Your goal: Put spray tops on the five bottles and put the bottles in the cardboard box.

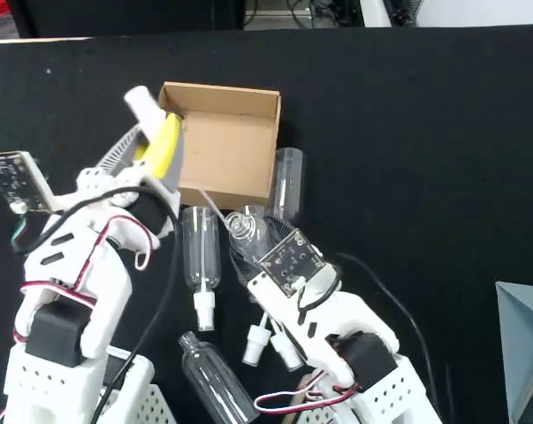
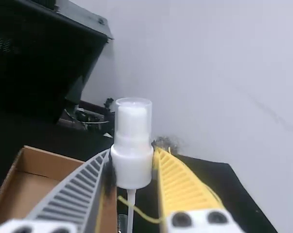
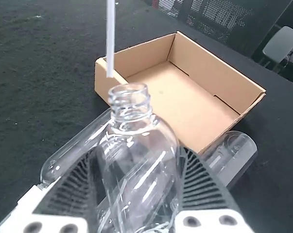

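Observation:
My left gripper (image 1: 151,124) is shut on a white spray top (image 2: 132,145) and holds it over the near left corner of the cardboard box (image 1: 231,146). The top's thin dip tube (image 3: 110,39) hangs down, its end just beside the open neck of a clear bottle (image 3: 136,160). My right gripper (image 3: 139,155) is shut on that bottle (image 1: 248,234) in front of the box. A bottle with a spray top fitted (image 1: 201,247) lies on the table to the left. An uncapped bottle (image 1: 215,375) lies near the front. Two loose spray tops (image 1: 255,343) lie beside the right arm.
Another clear bottle (image 1: 288,181) lies against the box's right side, its neck hidden behind my right gripper. The box (image 3: 185,92) holds nothing. A grey object (image 1: 522,344) sits at the table's right edge. The arms' white bases stand along the front.

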{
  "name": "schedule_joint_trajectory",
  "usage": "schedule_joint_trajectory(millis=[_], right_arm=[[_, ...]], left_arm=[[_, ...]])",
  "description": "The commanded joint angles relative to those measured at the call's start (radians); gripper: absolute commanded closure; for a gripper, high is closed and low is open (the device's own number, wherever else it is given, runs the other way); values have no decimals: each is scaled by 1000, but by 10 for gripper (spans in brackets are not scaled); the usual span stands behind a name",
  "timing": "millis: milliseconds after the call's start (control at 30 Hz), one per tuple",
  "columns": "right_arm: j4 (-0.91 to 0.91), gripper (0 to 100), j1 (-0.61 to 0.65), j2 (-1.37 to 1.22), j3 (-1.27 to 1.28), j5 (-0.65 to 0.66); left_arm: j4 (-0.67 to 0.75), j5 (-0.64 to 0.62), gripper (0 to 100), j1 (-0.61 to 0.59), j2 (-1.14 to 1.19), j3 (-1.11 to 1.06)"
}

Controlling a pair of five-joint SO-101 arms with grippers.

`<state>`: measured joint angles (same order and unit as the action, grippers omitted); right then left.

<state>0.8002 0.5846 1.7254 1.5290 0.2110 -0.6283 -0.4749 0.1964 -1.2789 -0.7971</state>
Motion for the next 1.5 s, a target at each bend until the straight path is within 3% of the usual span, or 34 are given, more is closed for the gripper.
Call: schedule_joint_trajectory(millis=[0,1467], right_arm=[[-29,928,20,21,-10,14],[-35,928,21,21,-1,12]], left_arm=[[21,34,972,54,-12,15],[123,101,972,65,-5,-25]])
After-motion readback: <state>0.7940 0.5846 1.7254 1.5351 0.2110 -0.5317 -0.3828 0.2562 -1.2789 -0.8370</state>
